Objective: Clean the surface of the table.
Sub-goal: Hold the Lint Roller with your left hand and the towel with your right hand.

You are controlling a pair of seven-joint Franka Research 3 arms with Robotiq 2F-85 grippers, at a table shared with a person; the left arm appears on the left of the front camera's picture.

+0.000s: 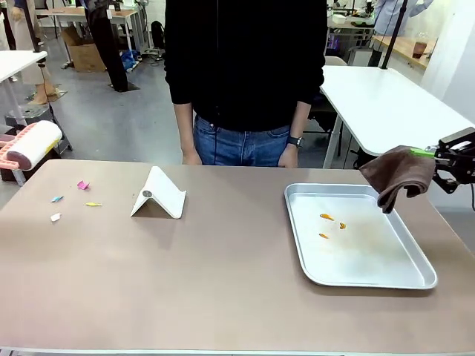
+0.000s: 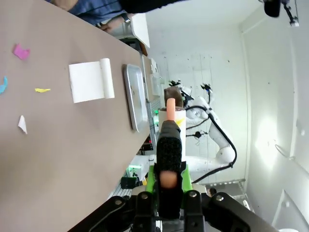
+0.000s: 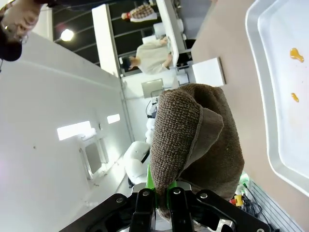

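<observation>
Brown limp cloth (image 1: pixel 397 174) is pinched by the right gripper (image 1: pixel 425 154), a lint roller (image 1: pixel 31 144) by the left gripper (image 2: pixel 168 186), for the smooth, rigid surface (image 1: pixel 223 282).

The right end effector (image 3: pixel 162 193) reaches in level from the right, fingers pointing left, jaws pinched tight on a brown cloth (image 3: pixel 198 140). The left end effector (image 2: pixel 169 188) points level toward the right arm, jaws clamped around a roller handle (image 2: pixel 170 150).

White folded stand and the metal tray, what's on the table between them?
Nothing: in the front view the table is bare between the white stand and the metal tray.
</observation>
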